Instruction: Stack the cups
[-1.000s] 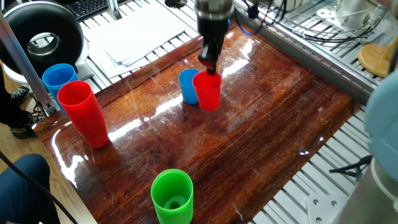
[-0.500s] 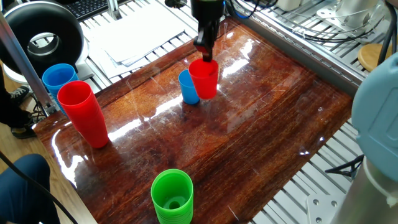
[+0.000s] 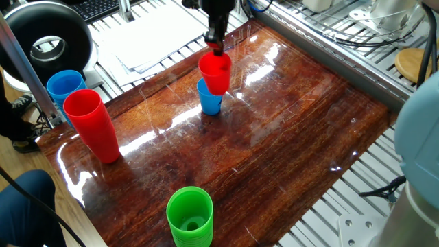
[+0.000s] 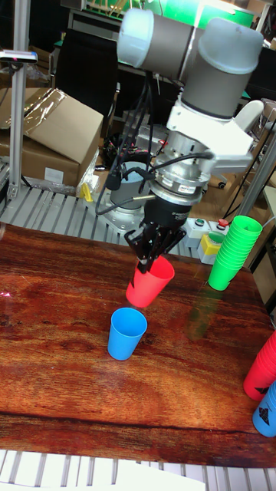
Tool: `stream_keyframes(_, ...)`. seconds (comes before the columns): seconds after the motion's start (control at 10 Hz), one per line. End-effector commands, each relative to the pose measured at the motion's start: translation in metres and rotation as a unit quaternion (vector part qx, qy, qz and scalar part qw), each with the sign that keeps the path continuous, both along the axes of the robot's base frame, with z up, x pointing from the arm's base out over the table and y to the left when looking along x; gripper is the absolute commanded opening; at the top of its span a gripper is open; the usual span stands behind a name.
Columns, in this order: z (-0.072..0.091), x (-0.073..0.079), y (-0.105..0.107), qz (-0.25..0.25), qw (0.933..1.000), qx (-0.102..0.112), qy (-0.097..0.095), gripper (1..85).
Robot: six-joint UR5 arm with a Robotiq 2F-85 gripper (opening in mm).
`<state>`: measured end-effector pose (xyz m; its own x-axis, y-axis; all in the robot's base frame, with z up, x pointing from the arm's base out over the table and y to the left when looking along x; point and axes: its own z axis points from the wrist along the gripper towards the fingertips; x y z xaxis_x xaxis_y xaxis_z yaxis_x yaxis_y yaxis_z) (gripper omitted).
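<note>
At the far left of the fixed view you had a stack of blue cups (image 3: pixel 65 84) standing on the board near its edge, and just in front of it a tall red cup (image 3: pixel 92 125) stood upright on the wooden table (image 3: pixel 288 137). Low in the middle of that view, near the front edge, a stack of green cups (image 3: pixel 190 217) stood with its mouth up.

Further right, near the middle of the table, your light blue tumbler (image 3: pixel 209 100) (image 4: pixel 126 333) stood upright on the wood, open end up. The red tumbler (image 3: pixel 215 72) (image 4: pixel 149 281) was off the table, in the air just above and beside the blue one. In the tall view it hung tilted, its mouth turned up and to the right, its base pointing down toward the blue tumbler's rim, and the two did not touch there. In the fixed view the red one overlapped the top of the blue one, so from that angle you could not tell whether they met.

Your gripper (image 3: pixel 217 46) (image 4: pixel 148 259) came down from above and had its fingers closed on the red tumbler's rim, carrying it.

In the tall view the green stack (image 4: pixel 234 251) stood at the table's right, well apart from both tumblers.
</note>
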<state>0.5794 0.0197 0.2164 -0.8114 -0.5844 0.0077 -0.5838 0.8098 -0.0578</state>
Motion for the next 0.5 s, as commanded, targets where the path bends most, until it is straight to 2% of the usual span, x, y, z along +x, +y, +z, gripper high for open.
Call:
stream_keyframes(0.0,0.002,0.031,0.004,0.036,0.9981,-0.01,-0.05,1.3)
stream_keyframes(0.2,0.0,0.036,0.003,0.041,0.9976,-0.011,-0.055,1.3)
stream_keyframes(0.4,-0.01,0.04,0.001,0.046,0.9974,0.001,-0.055,1.3)
